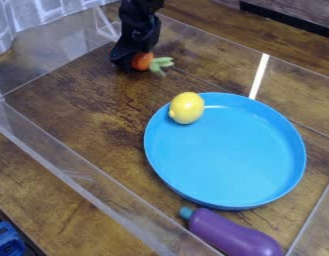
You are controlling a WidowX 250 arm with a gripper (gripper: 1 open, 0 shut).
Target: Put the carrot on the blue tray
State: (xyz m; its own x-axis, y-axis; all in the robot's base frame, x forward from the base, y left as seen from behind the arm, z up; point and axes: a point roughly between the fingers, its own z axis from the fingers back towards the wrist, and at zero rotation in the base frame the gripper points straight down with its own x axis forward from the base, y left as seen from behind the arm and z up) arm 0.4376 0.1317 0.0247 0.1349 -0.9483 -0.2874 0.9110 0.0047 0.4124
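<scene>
Jaws closed around the carrot; the gripper is lowered at the carrot, whose orange body is partly hidden behind it, green leaves poking out right. Carrot lies on the wooden table, well apart from the blue tray. Judged light, rigid, smooth plastic; best pinched across the stubby middle. Arm slants steeply down from the top edge.

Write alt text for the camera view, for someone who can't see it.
A black robot gripper sits over a small orange toy carrot with green leaves at the far side of a wooden table. Nearer, a round yellow lemon lies on a large round blue plastic tray; a purple eggplant lies beside it.
</scene>
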